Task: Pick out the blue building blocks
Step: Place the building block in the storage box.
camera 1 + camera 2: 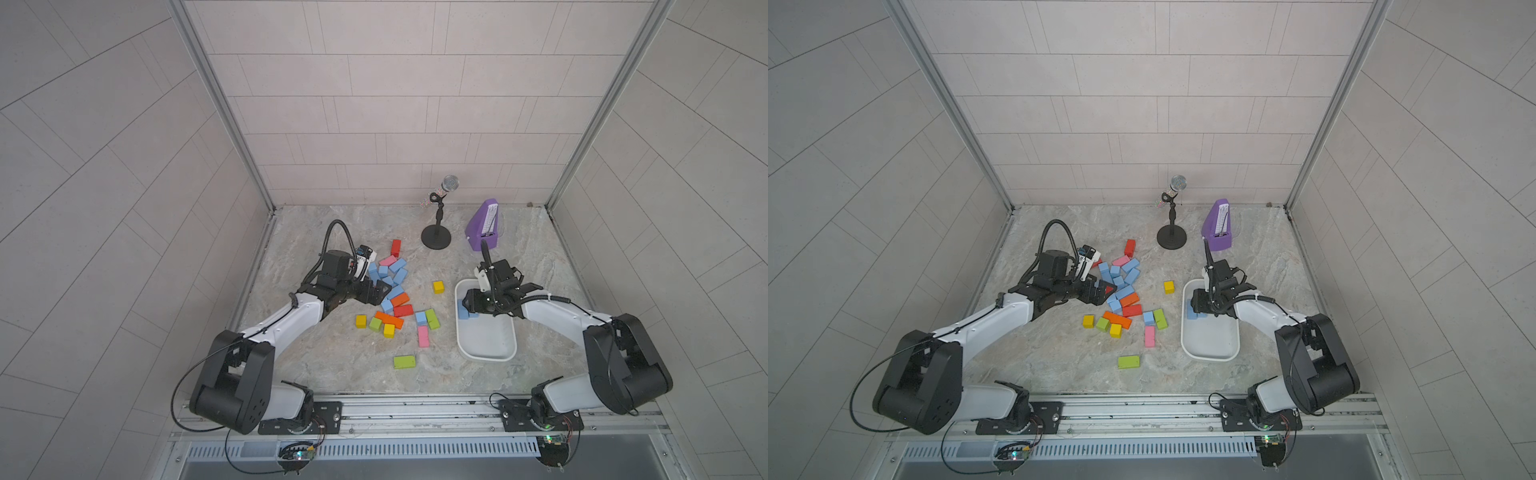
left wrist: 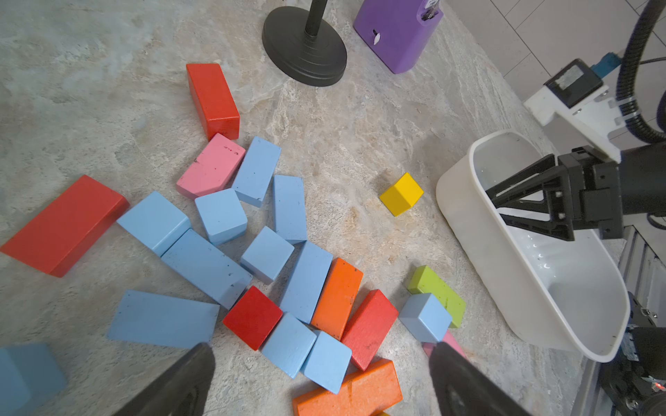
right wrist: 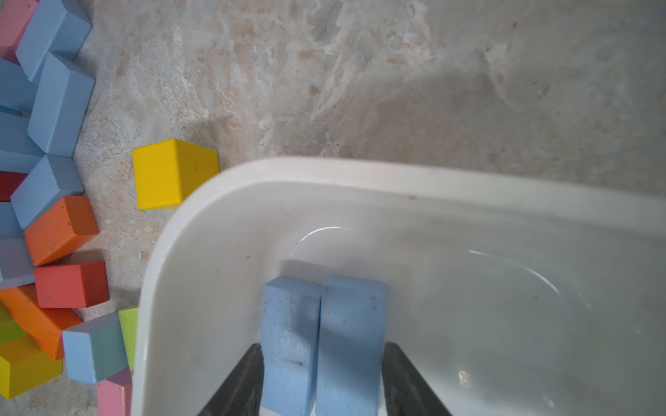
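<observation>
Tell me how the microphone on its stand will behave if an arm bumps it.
Probably top-heavy: the microphone sits tilted atop a thin stand, so a high bump may tip it. The wide round base likely resists low nudges, sliding rather than toppling. It looks rigid, not floppy.

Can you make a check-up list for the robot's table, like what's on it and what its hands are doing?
Surface: marbled tabletop, no spills seen.
Job's things: blue blocks mostly piled among other colours; two blue bricks inside the white tub.
Clutter: red, orange, yellow, green and pink blocks; microphone stand; purple metronome.
Hands: left hand open and empty above the pile; right hand open just above the two blue bricks.
Cables: black hose arcs over the left wrist; loose cable loop by the left base.
Surroundings: tiled walls; metal rail in front.
</observation>
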### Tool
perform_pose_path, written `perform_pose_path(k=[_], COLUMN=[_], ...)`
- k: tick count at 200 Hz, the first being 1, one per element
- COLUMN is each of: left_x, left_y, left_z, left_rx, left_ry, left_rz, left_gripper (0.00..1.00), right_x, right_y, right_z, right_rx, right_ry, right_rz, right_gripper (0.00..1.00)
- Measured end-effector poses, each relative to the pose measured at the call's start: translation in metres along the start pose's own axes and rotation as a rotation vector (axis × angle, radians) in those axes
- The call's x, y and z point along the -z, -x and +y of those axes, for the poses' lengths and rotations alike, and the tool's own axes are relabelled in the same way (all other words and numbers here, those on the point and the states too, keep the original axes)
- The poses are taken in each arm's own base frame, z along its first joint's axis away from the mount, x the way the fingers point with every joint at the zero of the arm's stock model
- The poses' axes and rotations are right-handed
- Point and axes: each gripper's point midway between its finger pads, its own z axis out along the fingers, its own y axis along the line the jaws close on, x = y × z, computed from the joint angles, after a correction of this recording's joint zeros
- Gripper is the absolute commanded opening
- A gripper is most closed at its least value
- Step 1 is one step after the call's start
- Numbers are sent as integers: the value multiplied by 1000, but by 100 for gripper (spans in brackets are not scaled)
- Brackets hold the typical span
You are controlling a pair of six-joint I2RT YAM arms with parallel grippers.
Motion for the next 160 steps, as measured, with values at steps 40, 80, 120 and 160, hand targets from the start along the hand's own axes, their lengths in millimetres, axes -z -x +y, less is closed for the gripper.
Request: perform_pose_path(k=[40,80,120,160], left_x=[0,0,0,2], left_y=[0,0,0,2], left_z=[0,0,0,4], left_rx=[0,0,1,4], left_ry=[0,0,1,26], left_rz=[0,1,1,-3], left_gripper=[98,98,97,99], right_x=[0,-4,-4,10], right_y=[-6,-10,-12,-5], right_z=[-6,-1,2,3], right_rx=[-6,-6,-8,9], right_ry=[-33,-6,7,-20], right_rz=[30,56,62,34], right_gripper=[58,54,52,53])
